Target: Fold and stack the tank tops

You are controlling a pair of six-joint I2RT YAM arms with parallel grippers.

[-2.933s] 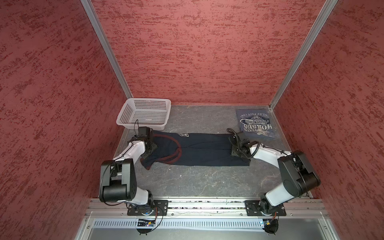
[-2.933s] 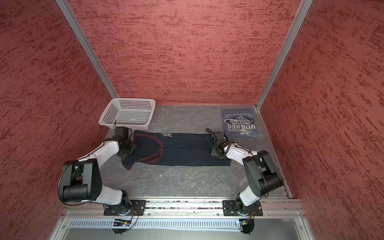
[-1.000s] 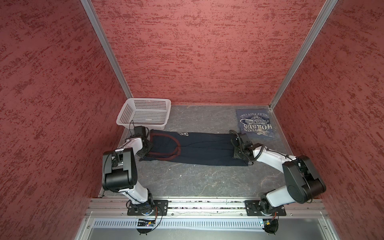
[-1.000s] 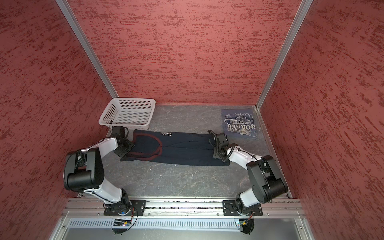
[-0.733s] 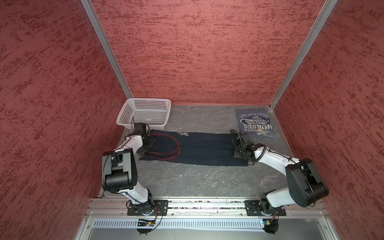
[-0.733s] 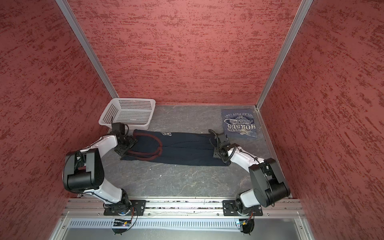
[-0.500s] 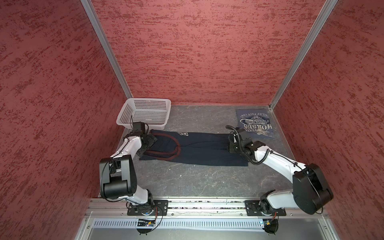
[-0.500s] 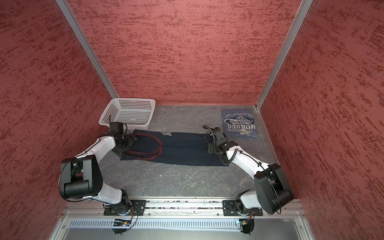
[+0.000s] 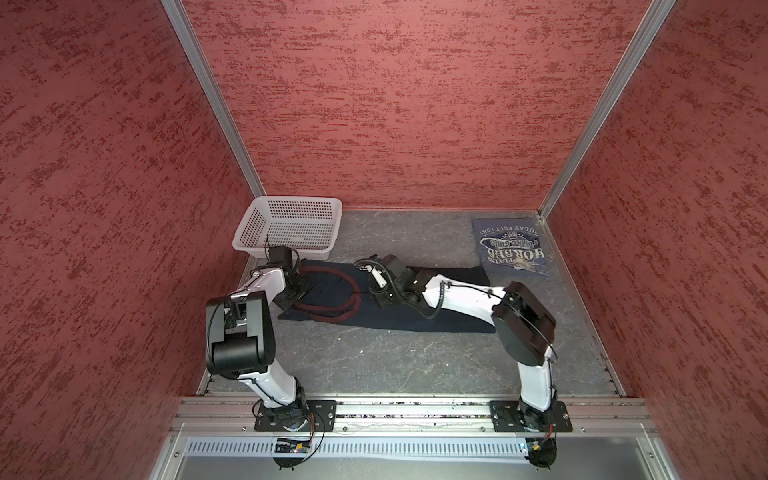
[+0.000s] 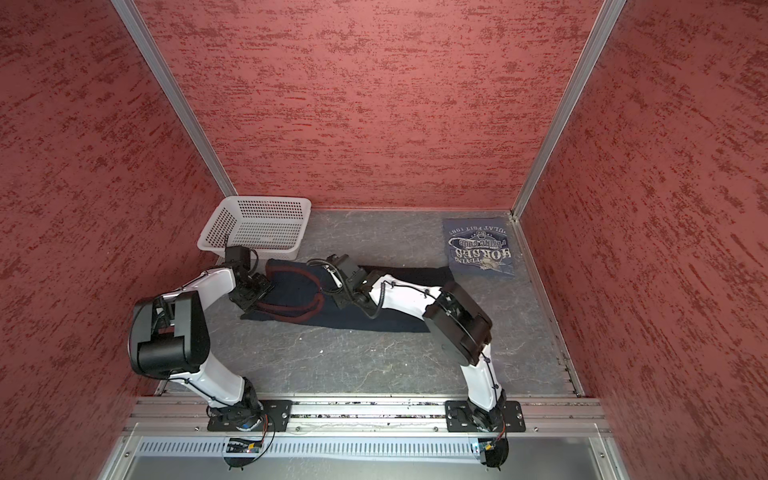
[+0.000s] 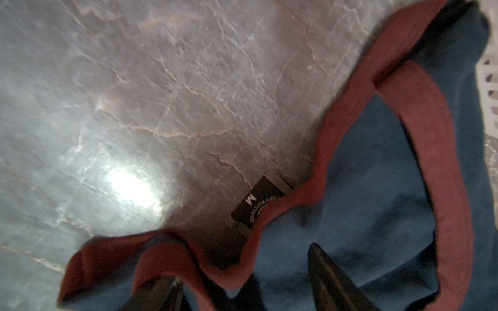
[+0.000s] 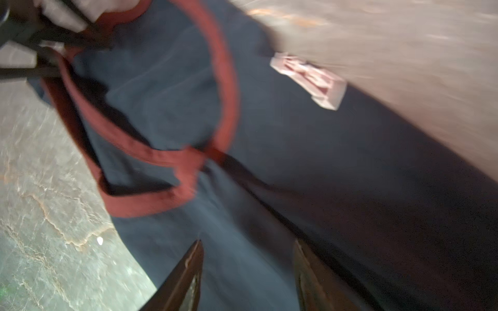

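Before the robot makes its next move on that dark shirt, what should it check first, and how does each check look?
1. Navy tank top lies as a long flat strip on the table: ok.
2. Left gripper at the strap end, jaws apart: ok.
3. Right gripper over the top's middle, jaws apart: ok.
4. Maroon trim lies smooth: not ok, it is bunched at the strap end.
5. Slate-blue top folded in the far corner: ok.
6. Gap between the two tops: cannot tell.
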